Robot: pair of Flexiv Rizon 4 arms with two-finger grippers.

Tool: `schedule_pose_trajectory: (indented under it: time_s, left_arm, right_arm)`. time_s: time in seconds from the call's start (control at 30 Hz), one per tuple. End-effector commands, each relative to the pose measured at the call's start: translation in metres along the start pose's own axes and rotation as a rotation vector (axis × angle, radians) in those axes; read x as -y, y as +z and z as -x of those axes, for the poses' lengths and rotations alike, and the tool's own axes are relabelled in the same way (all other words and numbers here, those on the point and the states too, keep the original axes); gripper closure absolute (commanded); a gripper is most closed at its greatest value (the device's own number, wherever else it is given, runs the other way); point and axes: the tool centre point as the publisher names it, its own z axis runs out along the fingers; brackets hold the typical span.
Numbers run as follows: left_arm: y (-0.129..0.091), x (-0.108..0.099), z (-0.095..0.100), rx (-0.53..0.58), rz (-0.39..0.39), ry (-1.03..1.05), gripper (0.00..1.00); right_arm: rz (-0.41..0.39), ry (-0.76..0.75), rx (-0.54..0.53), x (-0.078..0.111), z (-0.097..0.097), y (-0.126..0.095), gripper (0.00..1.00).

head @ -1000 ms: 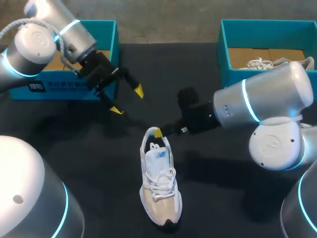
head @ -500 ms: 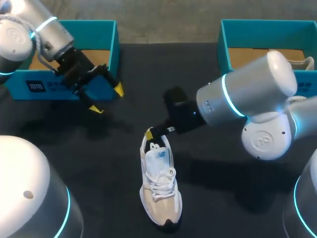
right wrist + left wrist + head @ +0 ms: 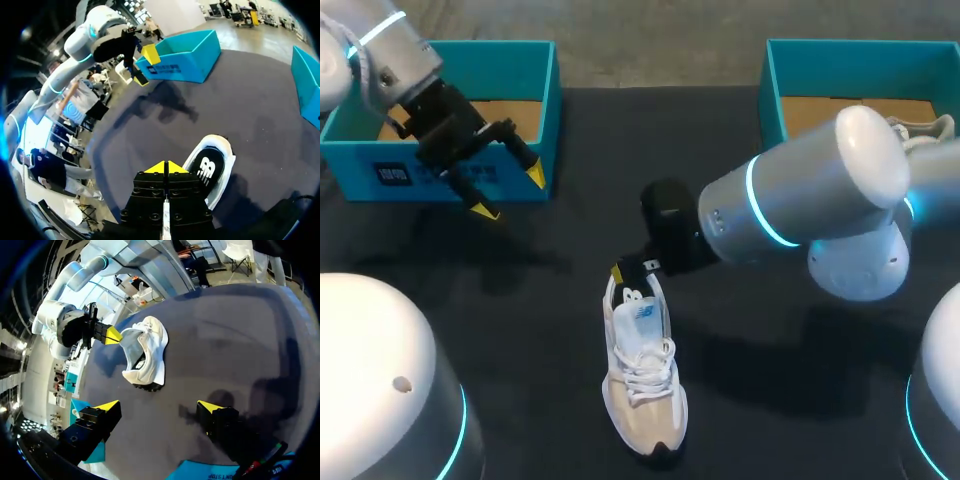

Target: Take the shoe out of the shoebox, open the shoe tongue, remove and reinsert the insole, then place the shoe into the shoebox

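While the white shoe (image 3: 642, 375) stands on its sole on the dark tabletop (image 3: 530, 310), the right hand (image 3: 620, 271) sits at its heel.
The shoe rests between the two teal boxes and outside both, toe toward the robot and heel away. The right hand's yellow tips are pressed together just at the heel rim; whether they touch it I cannot tell. The left hand (image 3: 510, 194) hangs well apart from the shoe, fingers spread around nothing, just in front of the left shoebox (image 3: 545, 90). The right shoebox (image 3: 772, 100) holds a second shoe (image 3: 920, 128), partly hidden by the right arm.
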Motion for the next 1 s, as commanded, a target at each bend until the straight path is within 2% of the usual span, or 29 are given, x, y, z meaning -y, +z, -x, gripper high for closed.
schedule_pose_trajectory:
  time_s: [0.03, 0.23, 0.27, 0.43, 0.57, 1.0]
  left_arm:
    - [0.001, 0.003, -0.001, 0.000, 0.013, 0.000, 0.00]
    - [0.002, 0.001, 0.001, -0.001, 0.010, 0.003, 0.00]
    - [0.003, -0.002, 0.003, -0.016, 0.018, 0.004, 0.00]
    - [0.000, -0.011, 0.001, -0.055, 0.060, -0.011, 0.00]
    - [-0.008, -0.020, -0.010, -0.074, 0.091, -0.038, 0.00]
    - [-0.027, -0.036, -0.036, -0.080, 0.128, -0.128, 0.00]
  right_arm:
    - [0.005, 0.002, 0.477, 0.001, -0.004, 0.000, 1.00]
    - [-0.002, -0.004, 0.488, 0.000, -0.003, 0.001, 1.00]
    - [-0.010, -0.001, 0.525, -0.001, -0.002, 0.003, 1.00]
    - [-0.012, 0.024, 0.559, 0.000, 0.007, 0.005, 1.00]
    - [-0.028, 0.051, 0.615, 0.001, 0.015, 0.013, 1.00]
    - [-0.033, 0.084, 0.658, 0.007, 0.026, 0.025, 1.00]
